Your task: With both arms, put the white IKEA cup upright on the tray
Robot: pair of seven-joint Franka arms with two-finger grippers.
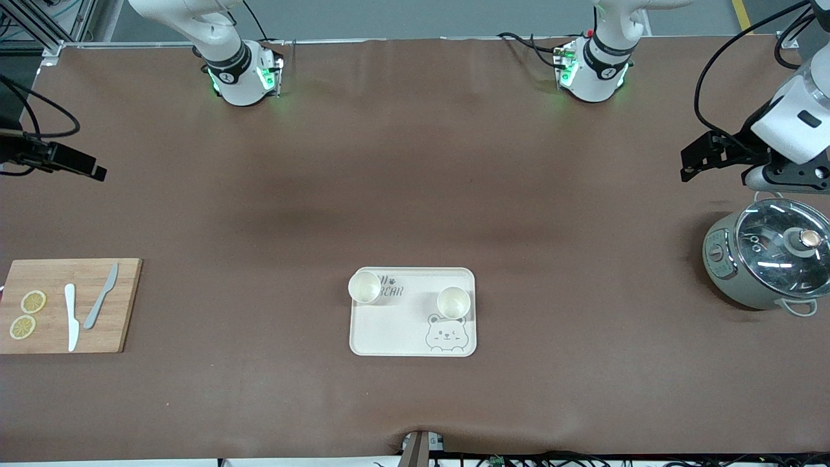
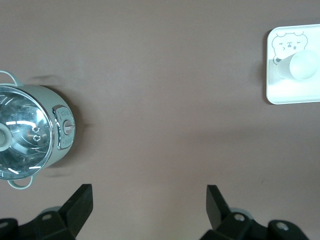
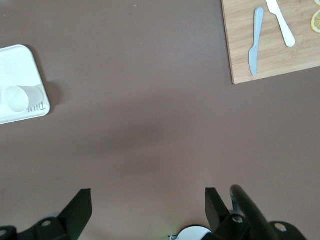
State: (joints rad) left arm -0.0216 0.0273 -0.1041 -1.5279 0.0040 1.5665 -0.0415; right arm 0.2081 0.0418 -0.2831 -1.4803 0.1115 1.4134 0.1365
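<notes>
The cream bear tray (image 1: 402, 331) lies on the brown table mat, near the front camera's edge. Two white cups stand upright on it, mouths up: one (image 1: 364, 287) at the corner by the lettering, one (image 1: 452, 301) by the bear face. My left gripper (image 1: 688, 163) is open and empty over bare mat beside the cooker. Its wrist view shows the gripper (image 2: 149, 200), the tray (image 2: 290, 95) and one cup (image 2: 300, 66). My right gripper (image 1: 96, 171) is open and empty over bare mat at the right arm's end. Its wrist view shows the gripper (image 3: 148, 202), the tray (image 3: 15, 62) and the other cup (image 3: 20, 97).
A wooden cutting board (image 1: 71, 324) with two knives and lemon slices lies at the right arm's end. A grey-green cooker with a glass lid (image 1: 768, 259) stands at the left arm's end. Bare brown mat lies between the tray and both arm bases.
</notes>
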